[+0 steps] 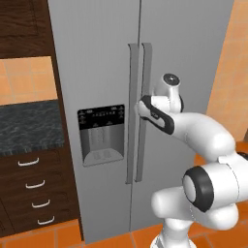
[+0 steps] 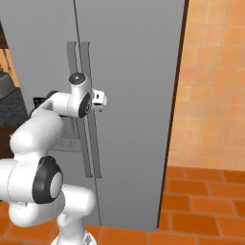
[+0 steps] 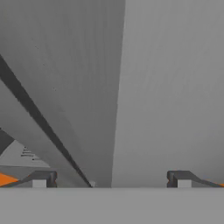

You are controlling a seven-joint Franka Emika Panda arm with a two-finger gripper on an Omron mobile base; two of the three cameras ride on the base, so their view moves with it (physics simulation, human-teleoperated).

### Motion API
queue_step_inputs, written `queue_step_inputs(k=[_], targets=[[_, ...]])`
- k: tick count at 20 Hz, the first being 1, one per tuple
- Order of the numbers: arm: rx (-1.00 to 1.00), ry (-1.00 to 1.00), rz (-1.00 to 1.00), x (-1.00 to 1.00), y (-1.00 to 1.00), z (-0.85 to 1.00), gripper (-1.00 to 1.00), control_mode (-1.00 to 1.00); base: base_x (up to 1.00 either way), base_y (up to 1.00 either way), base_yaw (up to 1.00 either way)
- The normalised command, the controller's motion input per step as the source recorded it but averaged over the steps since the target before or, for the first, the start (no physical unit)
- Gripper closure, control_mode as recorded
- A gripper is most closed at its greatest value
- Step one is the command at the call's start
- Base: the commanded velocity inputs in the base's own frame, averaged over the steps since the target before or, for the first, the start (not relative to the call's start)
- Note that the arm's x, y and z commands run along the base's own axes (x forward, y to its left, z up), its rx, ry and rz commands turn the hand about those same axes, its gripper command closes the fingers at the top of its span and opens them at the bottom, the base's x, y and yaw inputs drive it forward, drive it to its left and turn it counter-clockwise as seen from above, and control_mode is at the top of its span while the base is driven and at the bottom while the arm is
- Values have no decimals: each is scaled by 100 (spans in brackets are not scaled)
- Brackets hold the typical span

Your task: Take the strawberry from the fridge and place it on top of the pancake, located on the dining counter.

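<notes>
Dark finger tips of the gripper (image 3: 111,178) stand spread as wide as they go, with nothing between them; in the hand view they straddle the grey vertical handle (image 3: 114,100) of the right-hand door, which suggests the hand has been lined up to close around that bar. In the right base view the gripper (image 2: 99,100) sits just beside the pair of long handles at mid-height, pointing at the door face; whether it touches the bar cannot be told. The arm reaches forward from the base with its wrist held level, a posture suited to a pull on the door. The fridge (image 1: 101,58) is shut, both doors flush, with the black dispenser panel (image 1: 100,134) on the left door. To the left stand dark wood drawers (image 1: 34,193) under a dark speckled counter (image 1: 29,126); orange tiled wall (image 2: 210,86) lies to the right. The strawberry is presumably behind the closed doors and remains hidden. Judgement: the task is at its opening stage, the door not yet opened.
</notes>
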Motion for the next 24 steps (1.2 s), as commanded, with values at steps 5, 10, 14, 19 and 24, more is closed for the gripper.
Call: queue_step_inputs(k=[5, 10, 14, 19, 24], targets=[[9, -13, -5, 25, 4, -1, -100, -100, 0, 0, 0], [15, -5, -9, 3, 1, 0, -100, -100, 0, 0, 0], [0, -8, -8, 5, 2, -6, -100, -100, 0, 0, 0], [-3, -14, -4, 21, 4, -12, -100, -100, 0, 0, 0], [0, -3, -1, 12, 6, -3, -100, -100, 0, 0, 0]])
